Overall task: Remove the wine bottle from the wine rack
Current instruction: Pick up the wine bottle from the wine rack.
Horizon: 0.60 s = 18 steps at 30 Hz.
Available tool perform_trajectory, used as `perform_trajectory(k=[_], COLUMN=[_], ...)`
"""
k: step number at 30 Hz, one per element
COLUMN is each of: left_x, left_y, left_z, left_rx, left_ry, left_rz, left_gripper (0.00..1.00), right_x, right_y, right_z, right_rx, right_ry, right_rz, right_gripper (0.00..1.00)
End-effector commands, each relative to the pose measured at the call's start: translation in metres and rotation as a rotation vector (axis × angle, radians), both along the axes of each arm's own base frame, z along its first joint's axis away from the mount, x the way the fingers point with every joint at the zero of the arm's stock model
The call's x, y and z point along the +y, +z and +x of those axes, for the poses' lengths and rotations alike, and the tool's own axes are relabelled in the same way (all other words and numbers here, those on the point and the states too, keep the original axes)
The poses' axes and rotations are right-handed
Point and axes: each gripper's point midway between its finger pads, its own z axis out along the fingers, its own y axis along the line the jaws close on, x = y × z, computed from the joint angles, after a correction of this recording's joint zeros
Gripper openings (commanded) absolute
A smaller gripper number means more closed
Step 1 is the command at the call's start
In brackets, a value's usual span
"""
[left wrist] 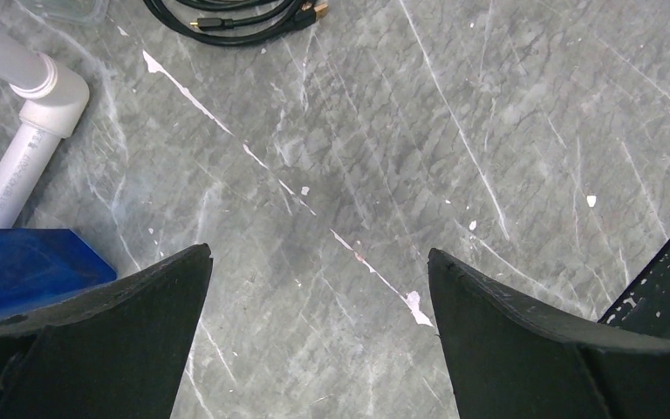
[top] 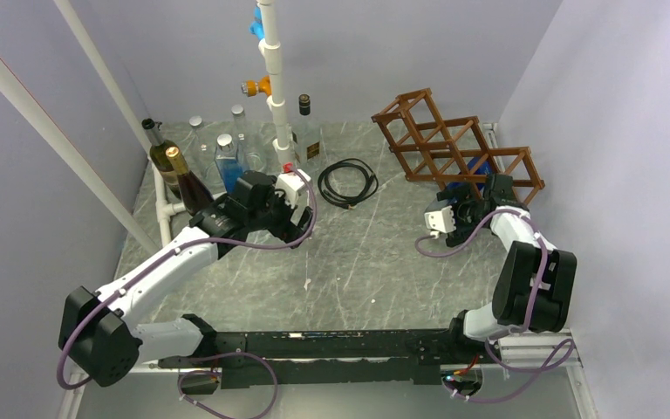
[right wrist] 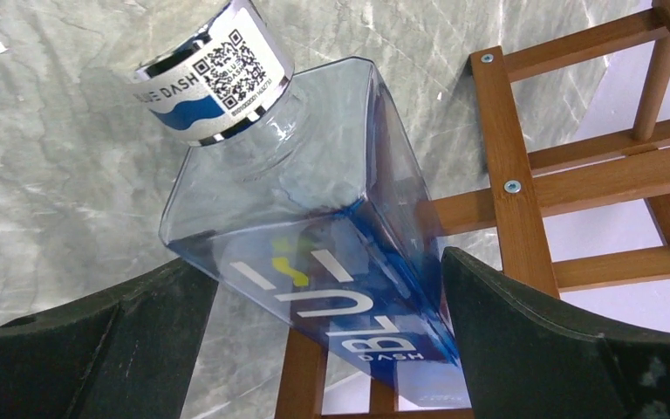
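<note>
Grey marbled table (top: 358,262) with wooden wine rack (top: 450,154), coiled black cable (top: 323,182), standing bottles (top: 227,161) and white pipe stand (top: 279,105)

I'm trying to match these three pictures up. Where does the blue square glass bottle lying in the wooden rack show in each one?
Top external: the blue square glass bottle is right of centre, in a lower cell of the reddish-brown wooden rack.
Left wrist: not in it.
Right wrist: it fills the centre, labelled neck at upper left.
Shared landmark: the rack in those two views; the grey marbled table in all three.
</note>
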Motion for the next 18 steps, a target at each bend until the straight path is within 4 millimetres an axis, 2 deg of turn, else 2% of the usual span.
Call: perform_trajectory(k=[1,8,18], left_x=[-0.004,-0.005,-0.005], left_y=[0.012,0.007,0.007], left_z=[0.009,0.01,0.01], left_rx=[-0.028,-0.011,-0.01], left_ry=[-0.002,-0.004,-0.004], left_rz=[0.006,0.021,0.022], left_gripper=[1.0,0.99,0.99], right_x=[0.013,0.017,0.025], right_y=[0.003,-0.001,-0.004], right_z=[0.02,0.021,0.008], right_rx=[-0.262,-0.278,-0.259], right_ry=[0.412,0.442,0.473], right_rz=[-0.248,-0.239,-0.212], right_gripper=[0.99,0.93,0.86])
